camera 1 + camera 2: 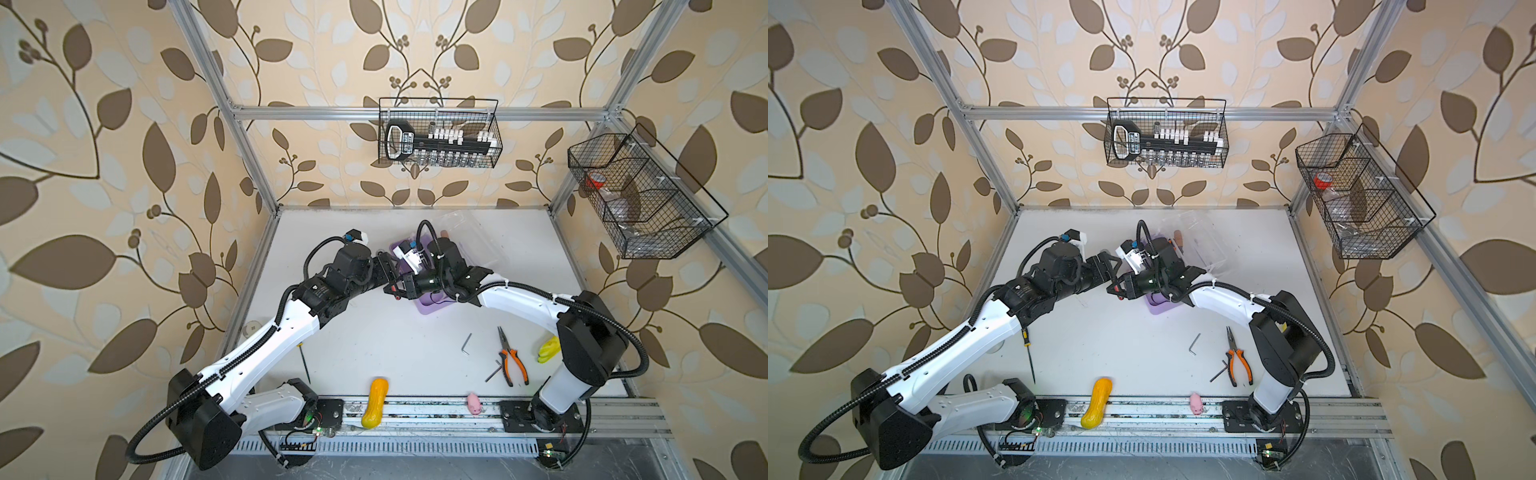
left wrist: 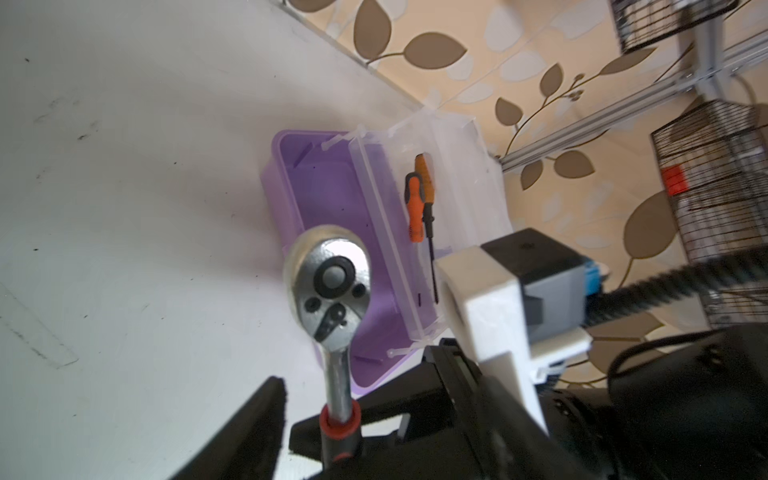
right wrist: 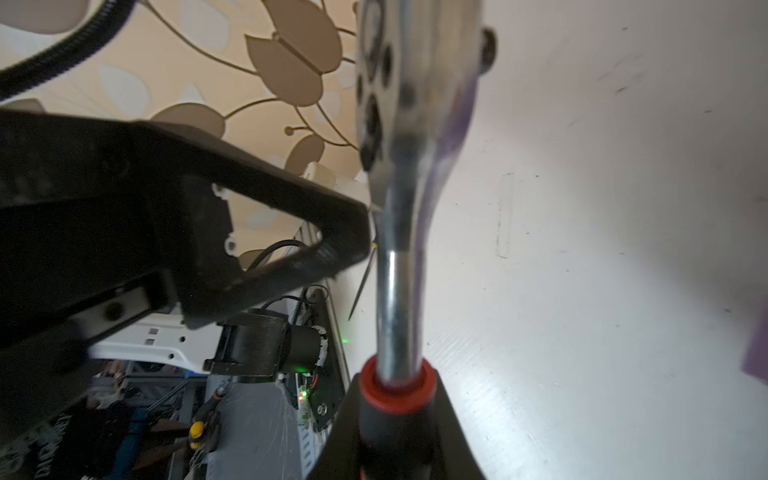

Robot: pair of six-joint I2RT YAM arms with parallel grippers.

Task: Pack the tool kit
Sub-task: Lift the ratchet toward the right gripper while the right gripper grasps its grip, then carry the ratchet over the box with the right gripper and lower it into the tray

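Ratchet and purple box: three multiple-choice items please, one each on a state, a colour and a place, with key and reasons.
1. What holds the ratchet? A left gripper; B right gripper; C nothing.
2. The collar on its handle is: A blue; B green; C red.
3. The two screwdrivers lie: A in the purple box's clear section; B on the ratchet; C in the left gripper.
B, it grips the handle in the right wrist view while the left gripper is open; C, the ring shows red; A, both lie inside the clear plastic.
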